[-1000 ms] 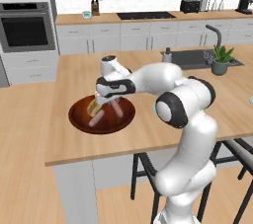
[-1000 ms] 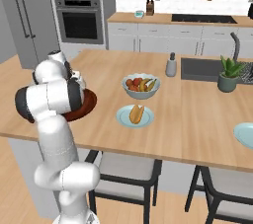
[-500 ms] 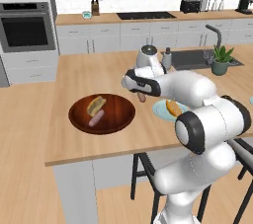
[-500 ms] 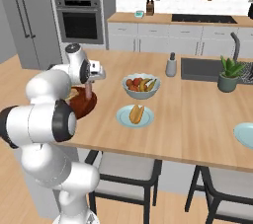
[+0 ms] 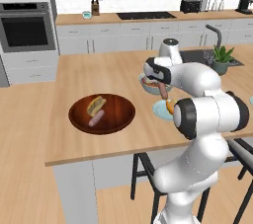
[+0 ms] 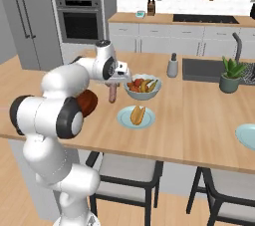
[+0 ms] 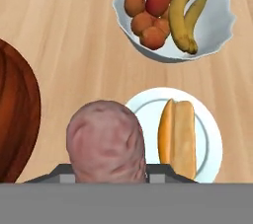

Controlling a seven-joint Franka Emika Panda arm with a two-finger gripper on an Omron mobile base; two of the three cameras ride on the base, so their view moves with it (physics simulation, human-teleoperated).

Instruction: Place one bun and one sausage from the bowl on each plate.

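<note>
I see my gripper clamped on a sausage hanging upright just beside the bun-bearing plate.

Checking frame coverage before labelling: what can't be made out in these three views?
- Gripper fingertips: in the hand view the held sausage covers them.
- Near plate: in the left base view the arm hides most of it, and most of the bun on it.
- Second plate: cut off by the right edge of the right base view.
- Wooden bowl: mostly behind the arm in the right base view.
</note>
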